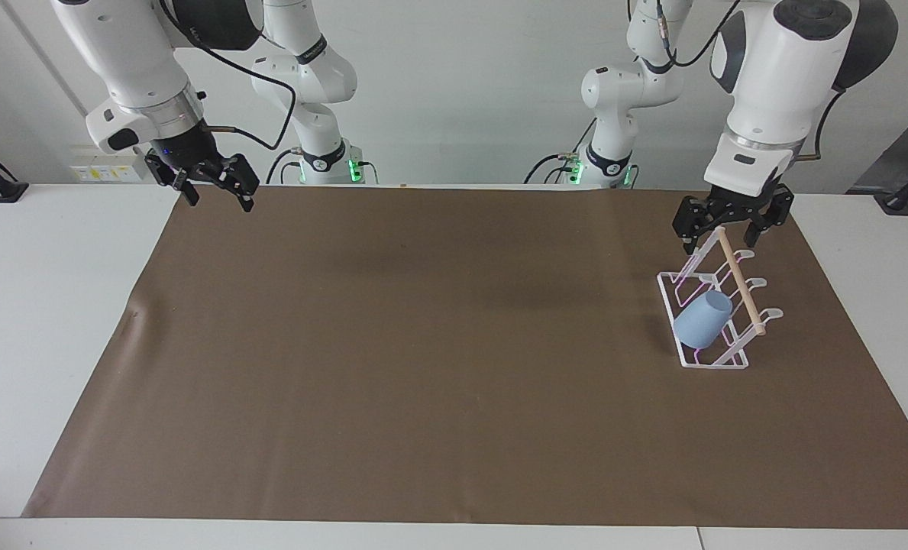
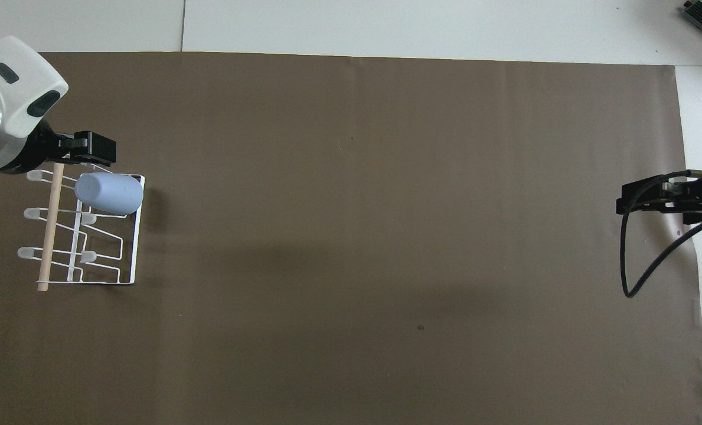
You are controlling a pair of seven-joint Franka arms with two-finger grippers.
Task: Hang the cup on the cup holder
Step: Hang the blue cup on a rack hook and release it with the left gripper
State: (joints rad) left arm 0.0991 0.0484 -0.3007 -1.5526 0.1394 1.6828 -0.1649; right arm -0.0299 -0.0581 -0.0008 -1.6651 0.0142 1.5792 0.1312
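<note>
The light blue cup (image 1: 702, 319) (image 2: 110, 193) sits tilted on a prong of the white wire cup holder (image 1: 740, 284) (image 2: 49, 230), at the holder's end farther from the robots. The holder stands on the mat toward the left arm's end of the table. My left gripper (image 1: 732, 221) (image 2: 73, 150) hangs open in the air above the holder, clear of the cup, with nothing between its fingers. My right gripper (image 1: 213, 183) (image 2: 652, 198) waits open and empty, raised over the mat's edge at the right arm's end.
A brown mat (image 1: 423, 344) covers most of the white table (image 1: 49, 305). A black cable (image 2: 640, 277) loops down from the right gripper. The holder's other prongs carry nothing.
</note>
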